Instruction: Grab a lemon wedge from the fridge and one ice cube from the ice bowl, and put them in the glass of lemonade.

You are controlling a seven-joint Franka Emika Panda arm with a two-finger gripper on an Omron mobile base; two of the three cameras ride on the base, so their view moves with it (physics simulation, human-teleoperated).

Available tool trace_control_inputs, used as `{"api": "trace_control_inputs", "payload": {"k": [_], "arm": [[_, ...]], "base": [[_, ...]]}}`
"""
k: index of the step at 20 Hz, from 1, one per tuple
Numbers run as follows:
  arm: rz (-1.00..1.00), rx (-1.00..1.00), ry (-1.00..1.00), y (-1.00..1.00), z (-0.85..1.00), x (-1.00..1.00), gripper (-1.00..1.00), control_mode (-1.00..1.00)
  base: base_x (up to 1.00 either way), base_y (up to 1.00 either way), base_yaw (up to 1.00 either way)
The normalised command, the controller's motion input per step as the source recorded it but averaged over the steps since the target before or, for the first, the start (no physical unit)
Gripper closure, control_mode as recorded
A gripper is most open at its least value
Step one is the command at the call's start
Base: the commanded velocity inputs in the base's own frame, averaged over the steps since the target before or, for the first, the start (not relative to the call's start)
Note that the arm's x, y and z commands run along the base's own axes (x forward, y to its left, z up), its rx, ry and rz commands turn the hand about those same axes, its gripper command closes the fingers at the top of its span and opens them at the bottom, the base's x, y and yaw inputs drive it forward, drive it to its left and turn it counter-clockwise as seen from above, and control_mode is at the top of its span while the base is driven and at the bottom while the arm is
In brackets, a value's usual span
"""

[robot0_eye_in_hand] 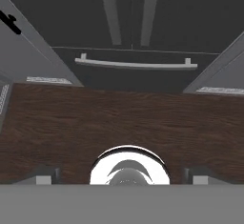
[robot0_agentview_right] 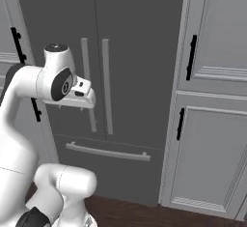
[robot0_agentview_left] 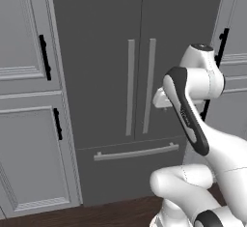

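Dark wood floor [robot0_eye_in_hand: 124, 118] lies nearest beneath our gripper [robot0_eye_in_hand: 122, 178], whose two tips sit well apart, open and holding nothing. Beyond stands the fridge [robot0_agentview_left: 140, 23], dark grey, both doors and the lower drawer shut, so we cannot see inside. Pale panelled cabinets [robot0_agentview_right: 212, 124] flank it.

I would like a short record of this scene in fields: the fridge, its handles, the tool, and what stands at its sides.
fridge: dark grey unit, both upper doors closed, drawer below closed
door handles: two long vertical bars side by side at the centre seam
drawer handle: horizontal bar across the lower drawer
tool: tips wide apart, holding nothing, aimed at the wooden floor before the fridge
neighbours: light grey panelled cabinets with black handles on both sides
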Motion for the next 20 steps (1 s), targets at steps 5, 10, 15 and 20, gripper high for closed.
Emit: {"api": "trace_control_inputs", "payload": {"k": [5,10,15,20], "arm": [[0.0,0.0,0.0,0.0,0.0,0.0,-1.0,1.0],[0.0,0.0,0.0,0.0,0.0,0.0,-1.0,1.0],[0.0,0.0,0.0,0.0,0.0,0.0,-1.0,1.0],[0.0,0.0,0.0,0.0,0.0,0.0,-1.0,1.0]], "base": [[0.08,-0.15,-0.17],[0.14,0.06,-0.72],[0.1,0.07,-0.71],[0.0,0.01,-0.95]]}}
